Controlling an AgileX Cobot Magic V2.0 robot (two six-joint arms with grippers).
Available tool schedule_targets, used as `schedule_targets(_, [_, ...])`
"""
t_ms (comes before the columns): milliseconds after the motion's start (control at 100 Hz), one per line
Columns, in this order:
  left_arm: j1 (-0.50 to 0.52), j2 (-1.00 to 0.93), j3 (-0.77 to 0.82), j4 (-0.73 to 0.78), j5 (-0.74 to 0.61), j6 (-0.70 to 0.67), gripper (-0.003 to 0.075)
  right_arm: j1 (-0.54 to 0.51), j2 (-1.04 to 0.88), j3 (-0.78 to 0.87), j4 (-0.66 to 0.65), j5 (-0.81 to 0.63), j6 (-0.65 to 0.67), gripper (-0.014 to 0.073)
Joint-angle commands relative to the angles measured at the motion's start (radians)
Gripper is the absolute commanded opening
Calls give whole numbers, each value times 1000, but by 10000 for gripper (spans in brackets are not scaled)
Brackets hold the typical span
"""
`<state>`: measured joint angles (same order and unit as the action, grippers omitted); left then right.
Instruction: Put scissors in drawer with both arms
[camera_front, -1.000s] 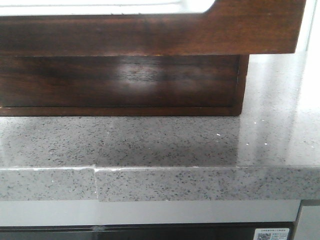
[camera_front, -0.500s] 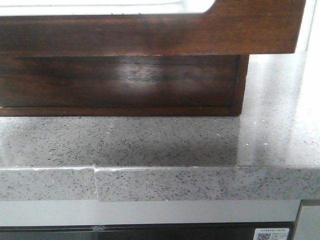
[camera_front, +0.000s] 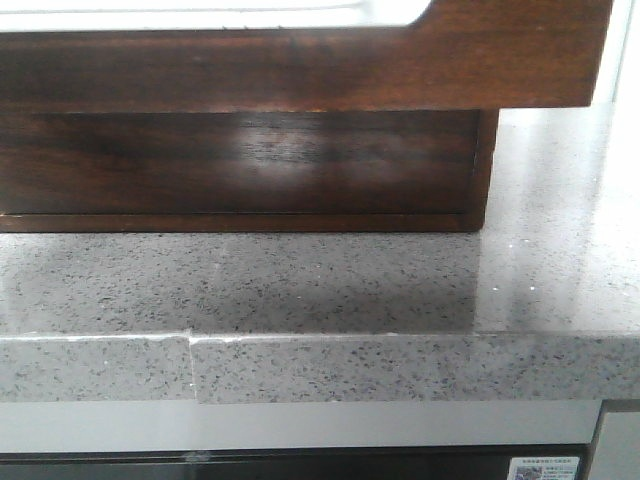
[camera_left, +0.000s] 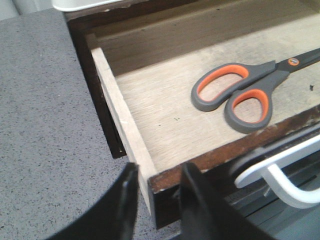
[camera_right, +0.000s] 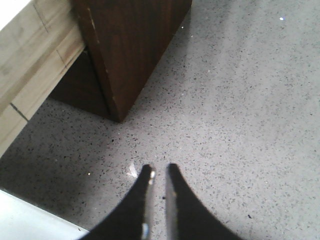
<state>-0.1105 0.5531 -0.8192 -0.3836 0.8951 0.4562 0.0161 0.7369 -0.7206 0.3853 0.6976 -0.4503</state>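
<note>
A pair of scissors (camera_left: 245, 92) with grey handles and orange-lined finger loops lies flat on the pale wooden floor of the open drawer (camera_left: 165, 125), loops toward the drawer's front edge and blades running out of the left wrist view. The left gripper (camera_left: 156, 192) sits at the drawer's front corner, its two black fingers (camera_left: 125, 200) spread apart on either side of the light side wall where it meets the dark front board; whether they actually touch the wood cannot be told. A white handle-like bar (camera_left: 280, 175) shows just beyond that front board. The right gripper (camera_right: 159, 175) hangs over the speckled grey bench (camera_right: 240, 125), its fingers (camera_right: 142, 195) nearly pressed together with only a thin slit between them and nothing held, close to the corner of the dark brown cabinet (camera_right: 130, 50), beside which light wooden slats (camera_right: 35, 75) show. In the front view, the glossy dark drawer front (camera_front: 300, 70), with its wide round-cornered cut-out and white showing behind, juts forward over the recessed wooden panel (camera_front: 240, 165) below it, casting a shadow on the bench (camera_front: 300, 290). A seam (camera_front: 191, 365) breaks the bench's front edge at the left. Neither arm appears in the front view.
</note>
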Motion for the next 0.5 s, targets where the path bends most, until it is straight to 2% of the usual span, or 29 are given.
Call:
schedule_targets(0, [-5,7,-26,-23,-73,-11,52,-5,-4,-26,24,-66,1,-69])
schedule_targets(90, [-5,7,-26,-23,-73,-11,-20,-5,-4,-26,24,-68,1,-69])
schedule_targets(330, [-5,-7,-35,-23,-66,-11,-20,-5,-4,-26,24,-60,1,-69])
schedule_targets(490, [-5,-93,-35,-18,-75,-15,-20,-5,-4,-26,24,-60,1,-69])
